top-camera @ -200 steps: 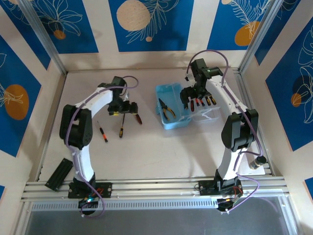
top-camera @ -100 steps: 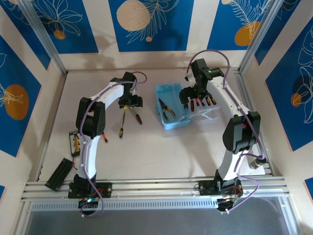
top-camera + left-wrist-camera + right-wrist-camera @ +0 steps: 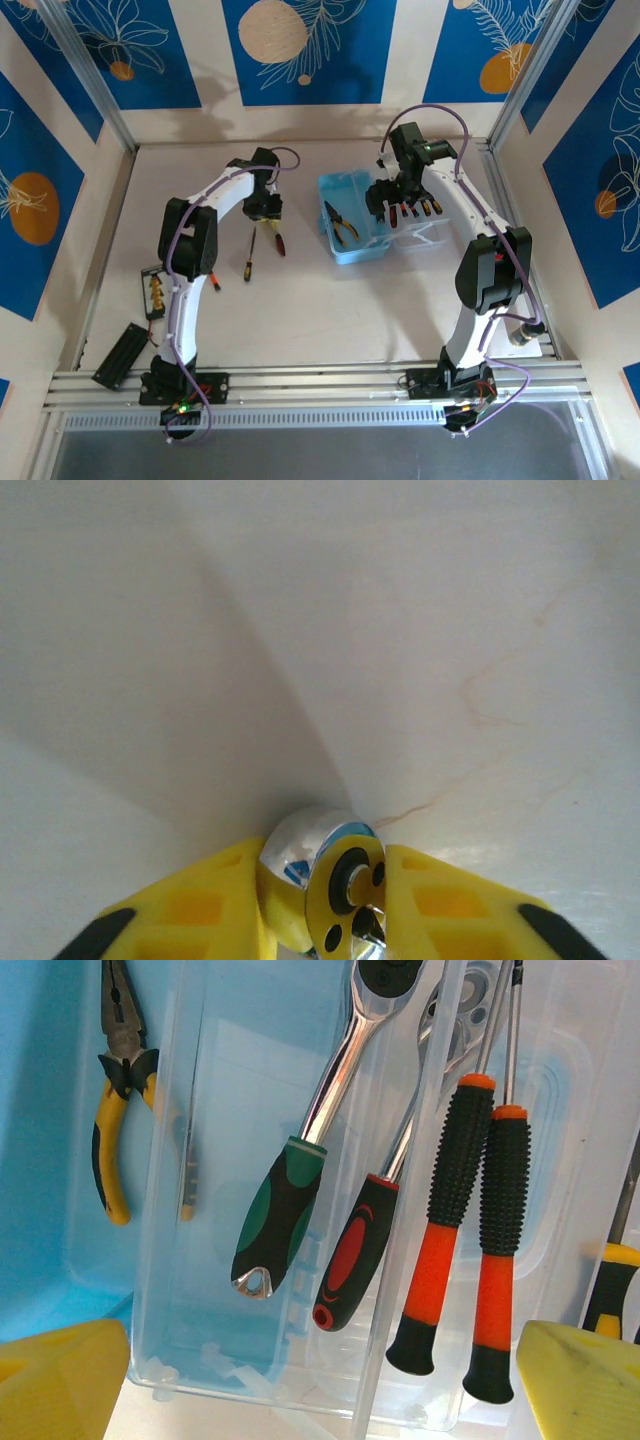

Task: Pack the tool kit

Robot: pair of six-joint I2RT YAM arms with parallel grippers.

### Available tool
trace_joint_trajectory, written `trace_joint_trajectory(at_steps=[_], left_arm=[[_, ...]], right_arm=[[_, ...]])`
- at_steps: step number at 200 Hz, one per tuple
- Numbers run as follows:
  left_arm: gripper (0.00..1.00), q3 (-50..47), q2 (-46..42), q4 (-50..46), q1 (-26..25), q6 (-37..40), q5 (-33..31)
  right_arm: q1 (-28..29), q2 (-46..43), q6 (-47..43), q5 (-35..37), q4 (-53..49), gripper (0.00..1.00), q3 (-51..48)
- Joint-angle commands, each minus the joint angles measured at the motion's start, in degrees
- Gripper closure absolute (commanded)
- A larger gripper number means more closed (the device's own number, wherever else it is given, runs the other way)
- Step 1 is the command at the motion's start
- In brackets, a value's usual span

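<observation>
1. Because the left claw [image 3: 325, 905] grips, at a narrow gap, a smooth chrome round-headed tool [image 3: 318, 852], that tool may slip or pivot when lifted off the tabletop [image 3: 450, 630].
2. Loose screwdrivers [image 3: 248, 266] lie near it; a careless sweep could scatter them.
3. Open tool kit case [image 3: 352, 254], blue half: yellow-handled pliers [image 3: 112, 1110].
4. Its clear half [image 3: 220, 1110]: two ratchets [image 3: 280, 1220] and orange-handled screwdrivers [image 3: 470, 1240]; the right claw [image 3: 320, 1365], wide and empty, hovers above and could snag a wall.

Lt-blue case [image 3: 340, 190] open, pliers [image 3: 342, 222] inside, screwdrivers [image 3: 277, 241] loose to L
</observation>
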Motion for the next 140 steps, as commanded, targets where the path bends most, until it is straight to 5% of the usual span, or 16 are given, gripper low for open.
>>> trace_joint_trajectory(at_steps=[1,53,106,140], left_arm=[[0.80,-0.66,2.27,-1.22,-0.72,0.32,2.20],[1.00,-3.45,-2.01,-1.78,-0.64,1.88,3.23],[1.00,-3.69,-9.03,-3.23,-0.56,3.55,6.13],[1.00,-2.43,-13.74,-2.00,-0.38,2.57,14.48]], right_arm=[[-0.08,-2.34,1.05,-2.10,0.02,0.01,-0.44],[0.59,-2.60,1.67,-4.32,-0.07,0.01,-0.10],[2.32,-2.90,2.63,-7.53,0.46,0.01,0.44],[4.23,-3.10,4.00,-10.90,1.82,0.01,0.95]])
